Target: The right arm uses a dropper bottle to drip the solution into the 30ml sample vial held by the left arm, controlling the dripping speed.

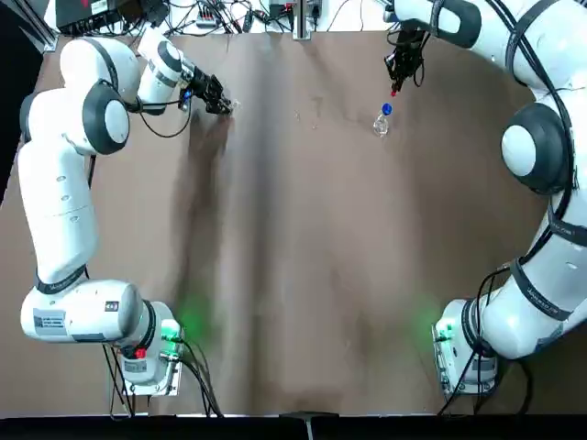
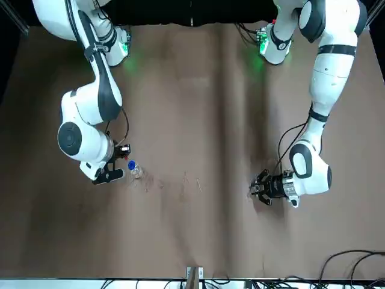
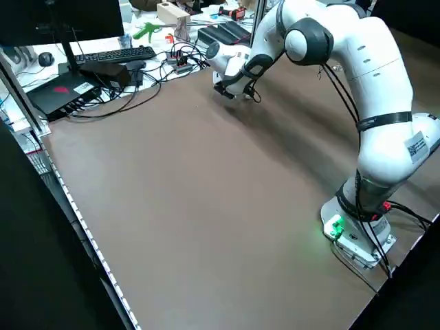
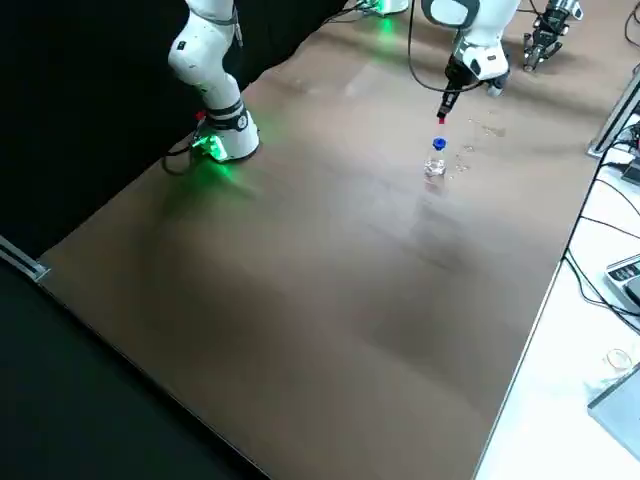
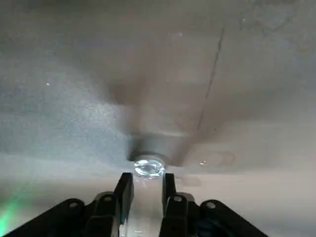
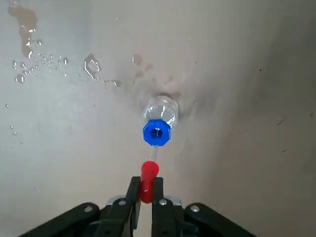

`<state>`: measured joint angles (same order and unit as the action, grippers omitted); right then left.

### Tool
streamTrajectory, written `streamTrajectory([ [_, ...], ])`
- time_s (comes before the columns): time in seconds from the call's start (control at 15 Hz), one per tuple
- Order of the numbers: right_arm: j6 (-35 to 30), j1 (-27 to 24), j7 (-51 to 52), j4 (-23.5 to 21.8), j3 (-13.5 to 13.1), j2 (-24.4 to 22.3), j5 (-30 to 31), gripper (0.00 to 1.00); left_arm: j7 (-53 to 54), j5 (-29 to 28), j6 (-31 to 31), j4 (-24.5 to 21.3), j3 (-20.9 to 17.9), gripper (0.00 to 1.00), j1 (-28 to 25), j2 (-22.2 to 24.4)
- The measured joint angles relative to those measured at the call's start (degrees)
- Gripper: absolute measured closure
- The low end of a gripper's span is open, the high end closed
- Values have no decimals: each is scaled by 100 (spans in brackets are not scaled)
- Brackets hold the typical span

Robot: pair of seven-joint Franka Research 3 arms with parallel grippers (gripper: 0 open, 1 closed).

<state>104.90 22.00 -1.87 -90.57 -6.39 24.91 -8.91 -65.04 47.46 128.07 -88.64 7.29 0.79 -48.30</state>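
Observation:
The dropper bottle (image 1: 382,121) stands on the brown table at the far right, clear with a blue collar (image 6: 156,132). My right gripper (image 6: 146,192) hangs just above it, shut on the red bulb (image 6: 148,174) of the dropper. The thin tube still reaches down into the collar. In the right side view the bottle (image 4: 435,162) sits under the red bulb (image 4: 441,118). At the far left, my left gripper (image 1: 224,104) is low over the table. Its fingers (image 5: 124,190) are closed around the clear 30ml sample vial (image 5: 148,167), whose rim shows between the tips.
Water drops (image 6: 30,63) and wet patches lie on the table beside the bottle. Cables (image 3: 141,93), a keyboard (image 3: 113,54) and other gear crowd the far edge. Both arm bases, lit green (image 1: 171,332) (image 1: 448,335), stand at the near edge.

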Motion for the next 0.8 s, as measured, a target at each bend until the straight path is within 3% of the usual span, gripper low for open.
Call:
streamTrajectory([
  [0.2, -94, -1, 0, 3, -12, -86, 0, 86, -2, 0, 0, 68, 105, 69, 6, 13],
  [0.47, -154, -1, 0, 21, -15, -125, 0, 86, -13, 0, 0, 154, 535, 69, 61, 106],
  [0.8, -405, -1, 1, 128, -15, -175, 0, 86, -627, 0, 20, 154, 635, 69, 664, 333],
])
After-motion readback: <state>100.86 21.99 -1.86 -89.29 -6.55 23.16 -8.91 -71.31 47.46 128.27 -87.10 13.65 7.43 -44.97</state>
